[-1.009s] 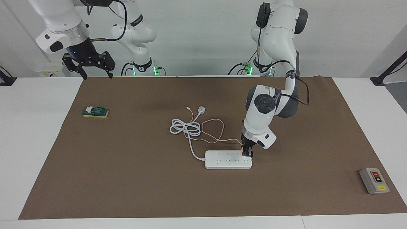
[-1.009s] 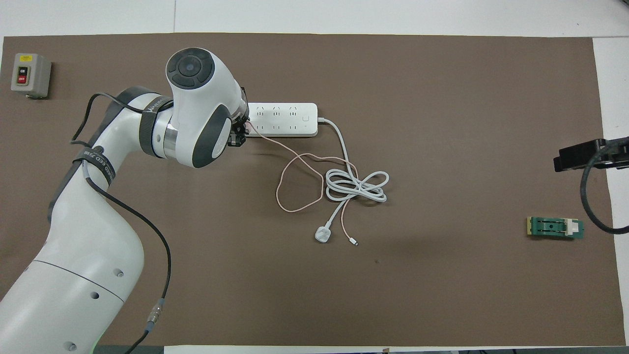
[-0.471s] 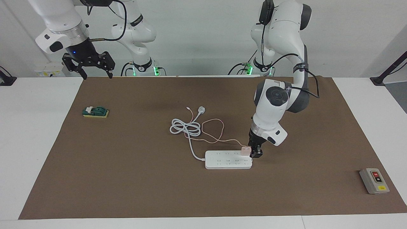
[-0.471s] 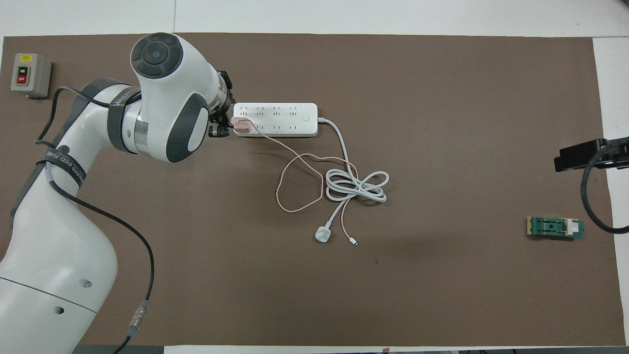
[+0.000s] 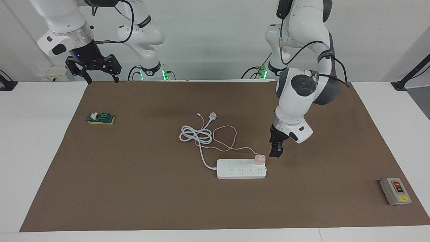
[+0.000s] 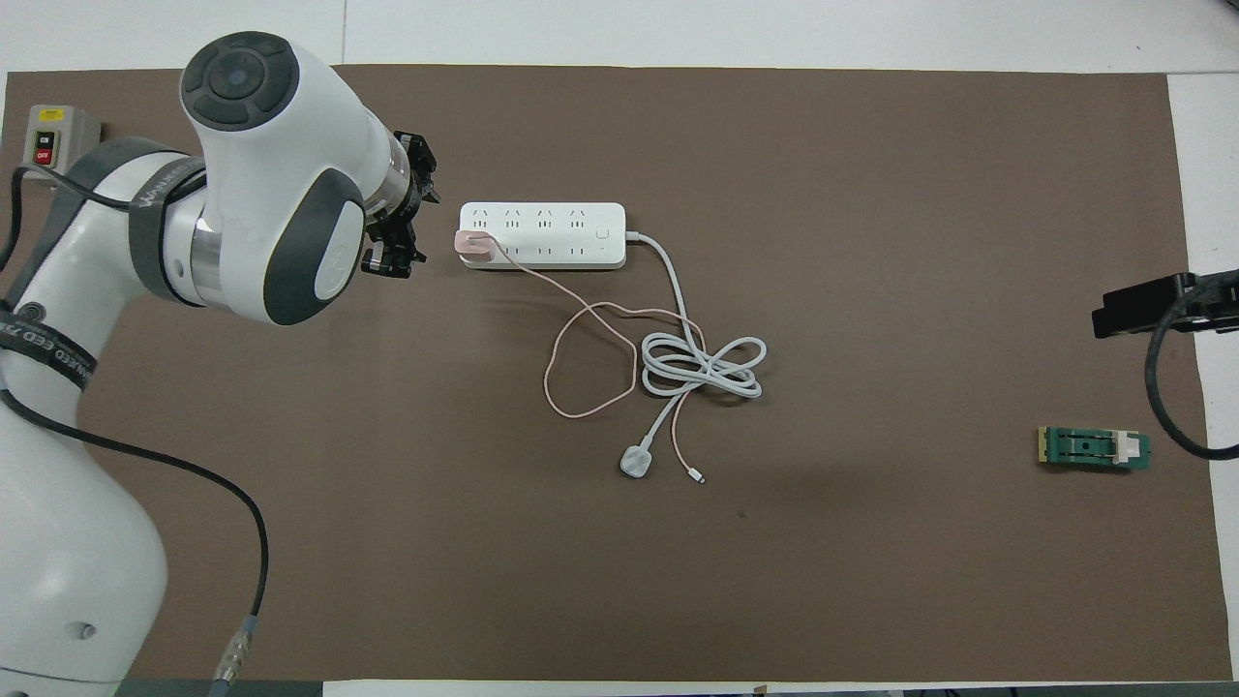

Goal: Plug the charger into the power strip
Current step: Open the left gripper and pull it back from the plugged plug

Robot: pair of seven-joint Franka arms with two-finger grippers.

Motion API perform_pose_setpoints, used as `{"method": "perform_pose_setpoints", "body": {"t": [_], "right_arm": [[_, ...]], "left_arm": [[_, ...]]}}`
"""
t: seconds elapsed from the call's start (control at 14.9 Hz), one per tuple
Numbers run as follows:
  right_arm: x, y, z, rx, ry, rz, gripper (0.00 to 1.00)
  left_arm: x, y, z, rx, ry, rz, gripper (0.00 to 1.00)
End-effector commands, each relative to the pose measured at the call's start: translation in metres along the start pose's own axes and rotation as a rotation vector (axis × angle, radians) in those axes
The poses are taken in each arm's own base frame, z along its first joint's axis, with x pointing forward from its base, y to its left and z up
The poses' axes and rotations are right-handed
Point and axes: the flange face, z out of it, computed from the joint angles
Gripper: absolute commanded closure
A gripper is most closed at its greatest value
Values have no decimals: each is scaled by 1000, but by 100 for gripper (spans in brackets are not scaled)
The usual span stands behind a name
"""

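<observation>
The pale pink charger stands plugged into an end socket of the white power strip, in the row nearer the robots. Its thin pink cable loops across the mat. My left gripper hangs open and holds nothing, raised over the mat just off that end of the strip, apart from the charger. My right gripper waits open, high over the mat's edge at the right arm's end.
The strip's thick white cord lies coiled nearer the robots and ends in a white plug. A grey button box sits at the left arm's end, a green block at the right arm's end.
My left gripper let go of the charger, opened, then rose and drew back toward the left arm's end. The charger stays seated in the strip. The right arm has not moved.
</observation>
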Motion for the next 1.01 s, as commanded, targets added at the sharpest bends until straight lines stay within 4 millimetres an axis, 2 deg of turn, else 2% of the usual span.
{"method": "perform_pose_setpoints", "body": {"t": [0.0, 0.07, 0.13, 0.34, 0.54, 0.74, 0.94], "right_arm": [[-6, 4, -2, 15, -4, 9, 0], [-6, 4, -2, 15, -4, 9, 0], [-6, 4, -2, 15, -4, 9, 0], [-6, 4, -1, 15, -6, 9, 0], [-6, 4, -2, 15, -4, 9, 0], [-6, 4, -1, 15, -6, 9, 0], [-6, 3, -1, 15, -6, 9, 0]], "left_arm": [[18, -16, -36, 12, 1, 155, 30], [26, -20, -43, 19, 8, 224, 30], [31, -28, -60, 26, 7, 313, 30], [74, -48, -97, 31, 3, 552, 30], [116, -66, -116, 40, -5, 824, 30], [134, -75, -123, 48, -8, 994, 30], [135, -82, -131, 58, -24, 1114, 29]]}}
